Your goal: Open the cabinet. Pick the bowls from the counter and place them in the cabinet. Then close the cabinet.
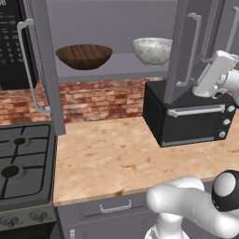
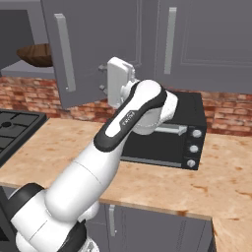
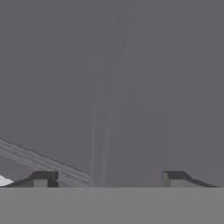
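- Both doors of the cabinet [image 1: 112, 60] are standing open, and both bowls are sitting on its shelf: the brown bowl [image 1: 84, 56] to the left, the white speckled bowl [image 1: 152, 50] to the right, well apart from each other.
- The counter [image 1: 116, 158] below the cabinet is carrying no bowl; a black toaster oven [image 1: 186, 119] is standing on it under the cabinet's right half, and a black stove [image 1: 23, 163] lies at its left end.
- The gripper [image 3: 107, 177] is facing the panelled face of the cabinet's right door [image 1: 186, 46] at close range, beside that door's bar handle [image 1: 191, 51]; actual contact cannot be confirmed.
- The jaws are standing spread wide and holding nothing.
- Judged stage: placing is complete and closing is remaining, beginning with the right door.
- Risk: a push near the hinge side is likely to give little swing, and the fingertips may slide across the flat panel.
- Risk: a spread finger may be catching on the bar handle during the push and dragging the hand off line.
- Risk: the forearm is passing just above the toaster oven, so a low sweep may be striking it.
- Risk: the left door [image 1: 46, 65] is standing open near the stove and may be left unclosed.
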